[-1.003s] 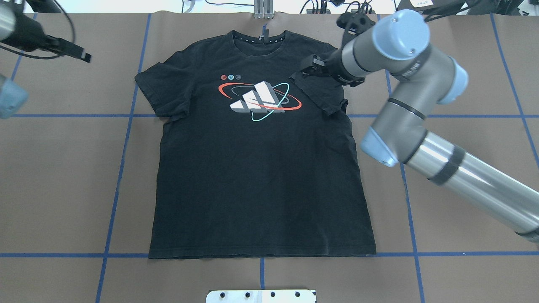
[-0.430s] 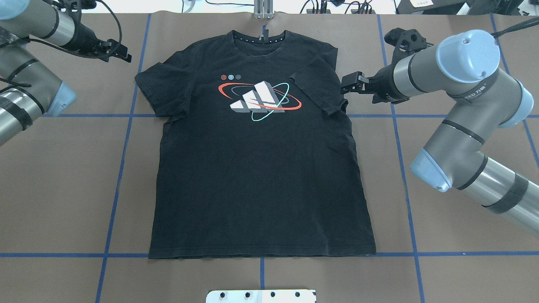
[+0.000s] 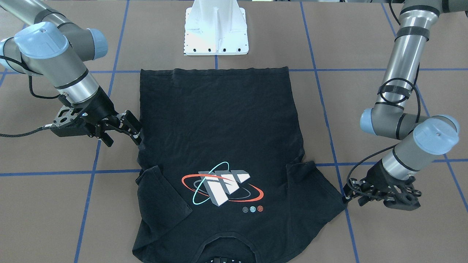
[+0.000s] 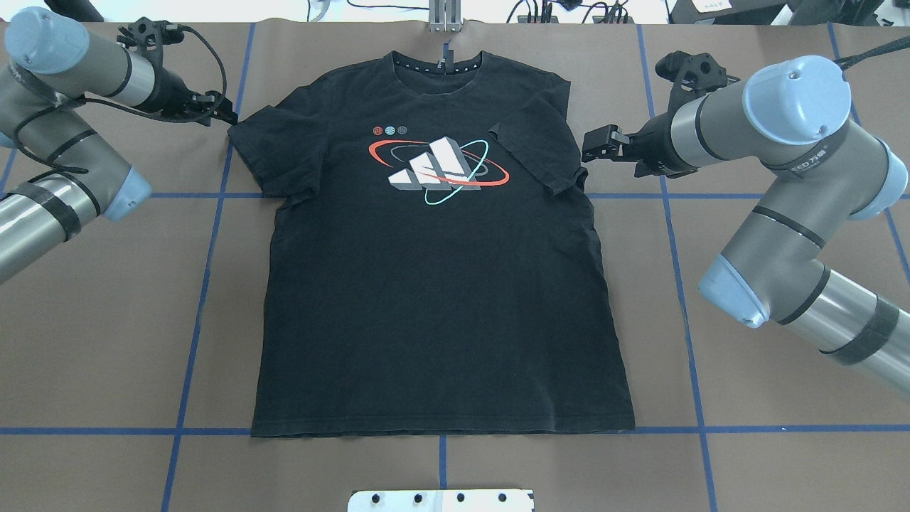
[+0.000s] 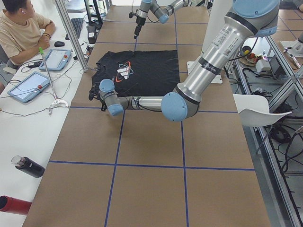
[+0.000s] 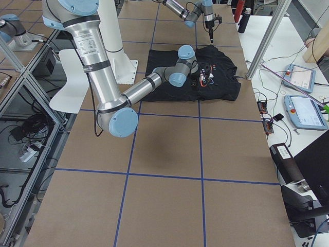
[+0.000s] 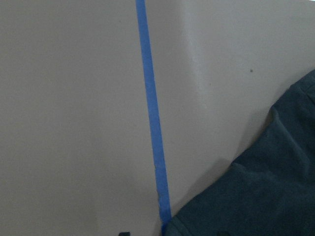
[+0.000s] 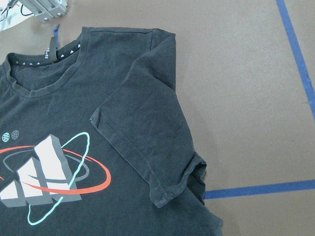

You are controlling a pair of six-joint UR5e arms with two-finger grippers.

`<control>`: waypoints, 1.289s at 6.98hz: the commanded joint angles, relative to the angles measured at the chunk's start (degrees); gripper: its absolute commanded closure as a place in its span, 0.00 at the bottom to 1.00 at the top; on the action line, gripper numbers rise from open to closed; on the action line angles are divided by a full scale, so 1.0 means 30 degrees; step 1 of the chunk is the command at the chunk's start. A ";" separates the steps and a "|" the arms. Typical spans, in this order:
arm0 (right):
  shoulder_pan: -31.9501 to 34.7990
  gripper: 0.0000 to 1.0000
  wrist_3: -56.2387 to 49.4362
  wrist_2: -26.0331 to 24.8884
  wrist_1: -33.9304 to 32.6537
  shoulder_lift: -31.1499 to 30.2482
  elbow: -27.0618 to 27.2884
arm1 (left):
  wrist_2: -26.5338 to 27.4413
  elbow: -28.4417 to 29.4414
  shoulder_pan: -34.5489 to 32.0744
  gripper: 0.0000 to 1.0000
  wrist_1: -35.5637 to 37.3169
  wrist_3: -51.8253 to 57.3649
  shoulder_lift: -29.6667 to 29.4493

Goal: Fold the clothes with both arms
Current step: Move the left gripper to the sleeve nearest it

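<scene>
The black T-shirt [image 4: 441, 299] lies flat and face up on the brown table, collar at the far edge. Its print [image 4: 437, 167] shows. Its right sleeve [image 4: 537, 153] is folded inward over the chest and also shows in the right wrist view [image 8: 142, 132]. My right gripper [image 4: 589, 146] is open and empty, just right of that sleeve, off the cloth [image 3: 123, 141]. My left gripper [image 4: 226, 114] is at the tip of the flat left sleeve [image 3: 346, 197] and looks open. The left wrist view shows the sleeve corner [image 7: 256, 196] at the bottom edge.
Blue tape lines [image 4: 206, 249] grid the brown table cover. The white pedestal base [image 3: 216, 33] stands by the shirt hem. A metal bracket [image 4: 444, 18] sits past the collar. An operator [image 5: 21, 28] sits with tablets at the far side, bottles [image 5: 28, 166] nearby.
My right gripper drew back to the right. My left arm swung in from the far left to the left sleeve tip.
</scene>
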 commanded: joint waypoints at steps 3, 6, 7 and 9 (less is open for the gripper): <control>-0.0019 0.04 -0.0036 -0.0071 0.0000 -0.0039 -0.0119 | 0.0935 0.0126 0.0665 0.48 -0.0070 -0.0059 0.0043; -0.0019 0.04 -0.0036 -0.0101 0.0000 -0.0010 -0.0149 | 0.0935 0.0214 0.0636 0.65 -0.0070 -0.0030 -0.0016; -0.0019 0.04 -0.0036 -0.0101 0.0000 0.0019 -0.0149 | 0.0935 0.0215 0.0636 1.00 -0.0070 -0.0059 -0.0016; -0.0019 0.04 -0.0007 -0.0101 0.0000 0.0019 -0.0179 | 0.0703 0.0011 0.0375 1.00 -0.0070 -0.0814 -0.0074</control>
